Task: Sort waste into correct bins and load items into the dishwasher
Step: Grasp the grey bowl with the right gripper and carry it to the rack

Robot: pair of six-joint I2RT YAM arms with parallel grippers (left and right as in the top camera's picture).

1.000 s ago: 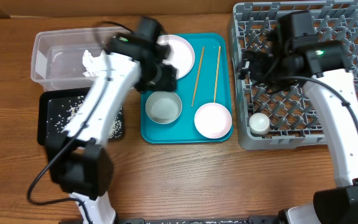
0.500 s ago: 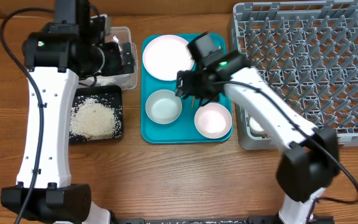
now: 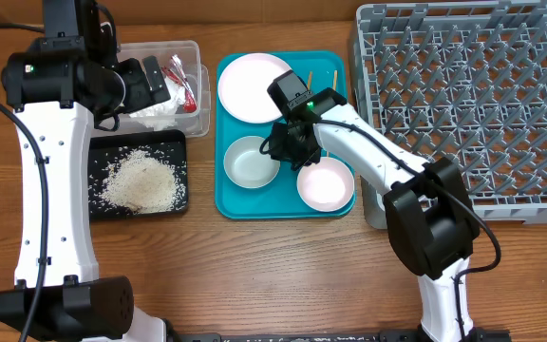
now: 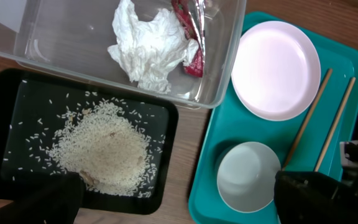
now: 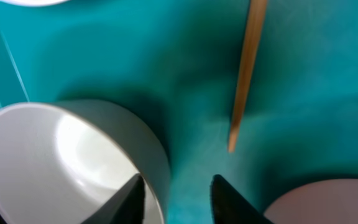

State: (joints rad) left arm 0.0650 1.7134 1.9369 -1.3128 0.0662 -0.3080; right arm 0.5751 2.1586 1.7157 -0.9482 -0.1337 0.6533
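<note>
Where the teal tray (image 3: 226,204) lies mid-frame on the worktop (image 3: 283,275) in the overhead view, it carries one plate (image 3: 253,87) at the top and two bowls below, the left bowl (image 3: 247,163) and the right bowl (image 3: 326,185). Two chopsticks (image 3: 331,78) show only their upper ends, long axes running up and down the frame. The right arm rises from the lower right and bends up-left over the tray, with the right gripper (image 3: 288,152) low between the bowls. One dish rack (image 3: 463,104) fills the upper right. The left arm stands tall at the left, with the left gripper (image 3: 160,85) over the clear tub (image 3: 196,114).

From the left wrist, that gripper is spread wide and holds nothing. One tissue (image 4: 148,50) and one wrapper (image 4: 194,62) lie in the tub, and rice (image 4: 104,152) is heaped in the black tray (image 4: 5,93). Both chopsticks slant parallel, upper right to lower left.

From the right wrist, one chopstick points down-frame. The fingers (image 5: 219,190) stand close together astride the left bowl's wall; whether they pinch it I cannot tell.
</note>
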